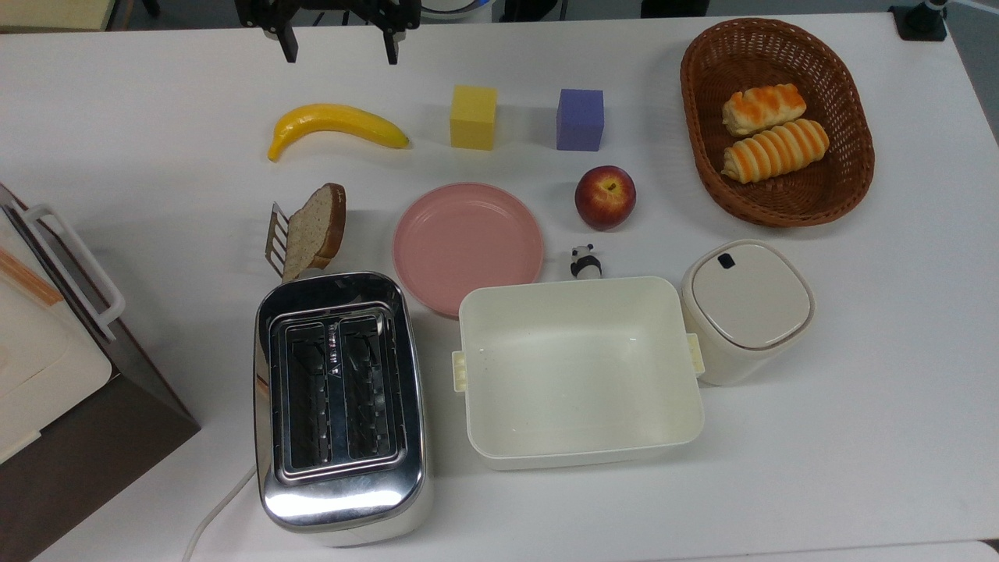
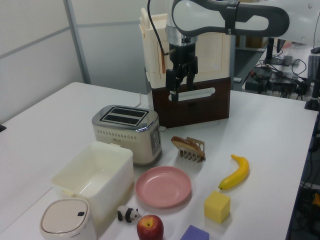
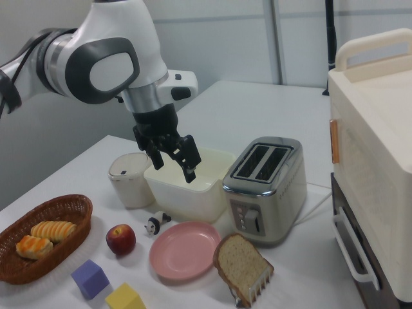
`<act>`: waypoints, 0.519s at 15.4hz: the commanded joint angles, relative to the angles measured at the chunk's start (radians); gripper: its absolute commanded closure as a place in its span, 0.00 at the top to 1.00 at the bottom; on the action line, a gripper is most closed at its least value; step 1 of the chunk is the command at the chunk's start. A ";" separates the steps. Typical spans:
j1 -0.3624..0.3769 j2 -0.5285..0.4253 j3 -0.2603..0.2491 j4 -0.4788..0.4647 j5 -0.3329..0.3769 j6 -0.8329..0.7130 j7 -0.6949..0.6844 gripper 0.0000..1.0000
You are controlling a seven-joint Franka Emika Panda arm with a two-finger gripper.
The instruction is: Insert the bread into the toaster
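The bread [image 1: 314, 226] is a speckled tan slice with a brown crust. It leans upright in a small wire rack [image 1: 276, 239], just beyond the toaster [image 1: 339, 406]. The chrome toaster has two dark slots with nothing in them. My gripper [image 1: 340, 48] hangs open at the top view's upper edge, past the banana, with nothing between its fingers. In the left view the gripper [image 2: 179, 89] is well above the table, in front of the oven. In the right view the gripper [image 3: 174, 162] hovers in front of the cream tub, left of the toaster [image 3: 264, 187], with the bread [image 3: 241, 261] lower right.
A banana [image 1: 335, 125], yellow cube [image 1: 473, 117], purple cube [image 1: 580, 119], apple [image 1: 605, 197] and pink plate [image 1: 467, 243] lie mid-table. A cream tub [image 1: 577, 445], lidded pot [image 1: 748, 308], panda figure [image 1: 584, 261] and roll basket [image 1: 702, 164] are right. An oven [image 1: 47, 367] stands left.
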 commanded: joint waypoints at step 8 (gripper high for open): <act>-0.006 0.006 -0.012 -0.013 0.004 -0.010 -0.075 1.00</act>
